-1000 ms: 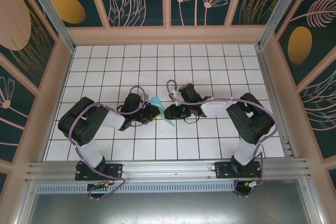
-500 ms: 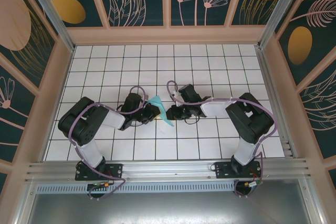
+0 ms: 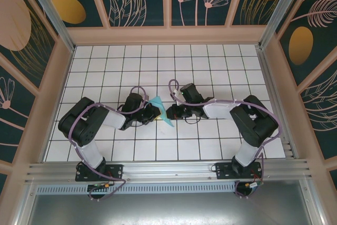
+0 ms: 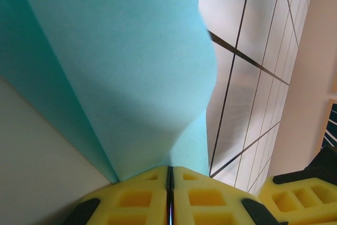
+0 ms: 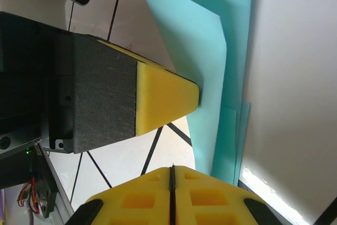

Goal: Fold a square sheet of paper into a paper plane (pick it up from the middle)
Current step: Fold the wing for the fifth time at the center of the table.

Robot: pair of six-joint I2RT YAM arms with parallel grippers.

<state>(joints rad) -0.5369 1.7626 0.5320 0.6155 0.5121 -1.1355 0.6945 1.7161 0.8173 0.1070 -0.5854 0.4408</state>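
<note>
- My left gripper [image 4: 169,177] has its yellow pads pressed flat together, with one thin seam between them. The paper plane [image 4: 131,67] rises straight out of that seam, so this gripper is clamped on the paper.
- My right gripper [image 5: 171,177] also has its pads closed to a thin seam. The turquoise sheet runs down just to the right of that seam and meets the pad rim. I cannot tell whether any paper is pinched there.
- In the right wrist view, one of the left gripper's fingers [image 5: 166,101], black with a yellow wedge tip, touches the left edge of the paper.
- The same view shows stacked folded layers along the lower right edge of the sheet.
- In the top view, the paper plane sits between my two gripper tips, near the middle of the white tiled table [image 3: 158,61]. Its narrower end is directed toward the near edge.
- The left gripper reaches the paper from the left and the right gripper from the right. Both tips are at the sheet.
</note>
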